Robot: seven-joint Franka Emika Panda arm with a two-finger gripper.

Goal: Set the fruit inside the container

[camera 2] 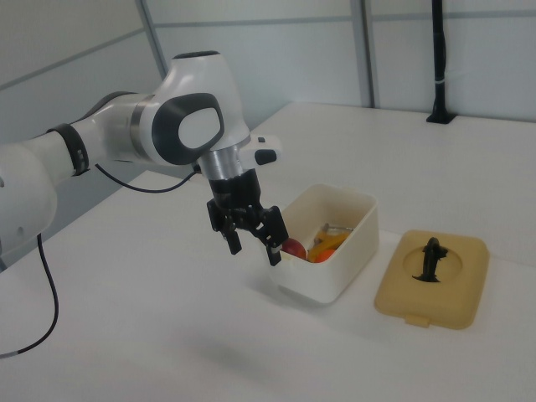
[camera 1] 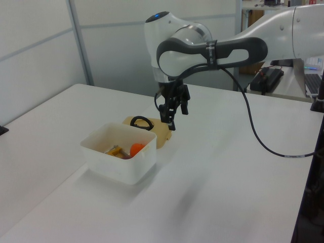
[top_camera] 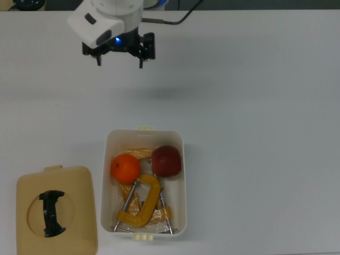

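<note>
Orange (top_camera: 125, 168) and apple (top_camera: 166, 160) fill unlabelled container (top_camera: 183, 175); gripper (top_camera: 120, 59) spread.

You see a plain white bench (camera 1: 212, 182) spreading wide beneath the jaws. Behind them in the left view, pale grey wall panels (camera 1: 167, 35) with metal uprights stand; a black post (camera 2: 439, 59) rises in the right view.
</note>
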